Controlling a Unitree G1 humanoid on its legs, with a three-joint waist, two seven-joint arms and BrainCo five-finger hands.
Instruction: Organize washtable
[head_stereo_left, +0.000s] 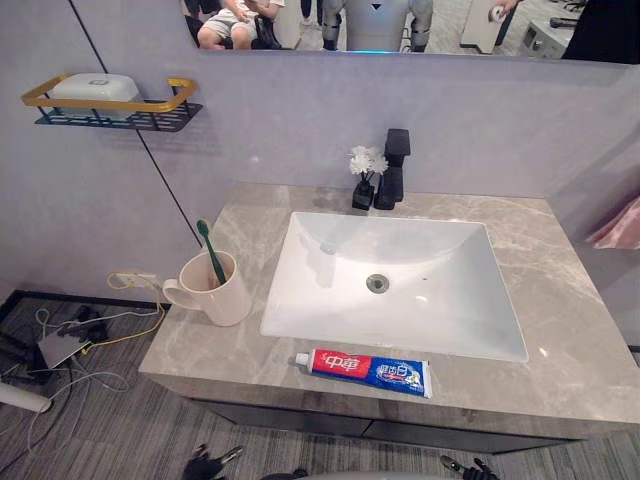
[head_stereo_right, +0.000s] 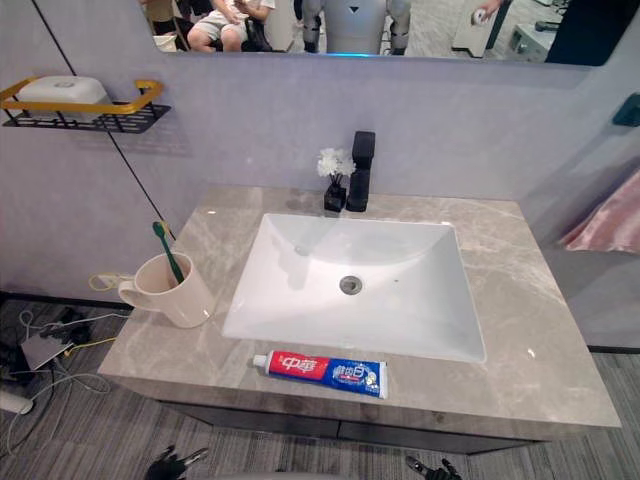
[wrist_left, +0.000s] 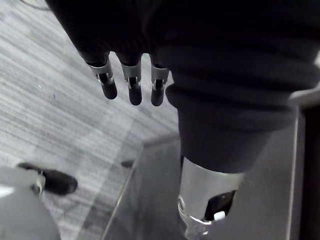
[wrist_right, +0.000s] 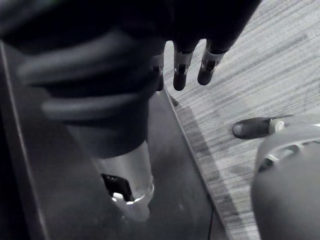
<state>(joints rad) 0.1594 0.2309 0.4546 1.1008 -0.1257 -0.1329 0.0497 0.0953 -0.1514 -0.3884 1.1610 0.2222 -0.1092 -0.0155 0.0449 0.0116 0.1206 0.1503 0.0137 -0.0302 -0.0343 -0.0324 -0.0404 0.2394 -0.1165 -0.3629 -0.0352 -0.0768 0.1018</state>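
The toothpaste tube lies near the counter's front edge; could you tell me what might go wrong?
The left hand or right hand, rising from below, could nudge the toothpaste tube off the counter. The mug stands near the counter's left edge with a toothbrush leaning in it; a clumsy grasp might tip both.

Toothbrush (head_stereo_left: 211, 255): lower end hidden inside the cup (head_stereo_left: 222, 298).
Soap box (head_stereo_left: 95, 86): underside hidden behind the shelf (head_stereo_left: 110, 104) rail.
Pink cloth (head_stereo_left: 618, 226): cut by the right edge.
Mirror (head_stereo_left: 400, 25): cut by the top edge.
Left hand (head_stereo_left: 208, 465): cut by the bottom edge, palm out of frame.
Right hand (head_stereo_left: 468, 467): likewise cut.
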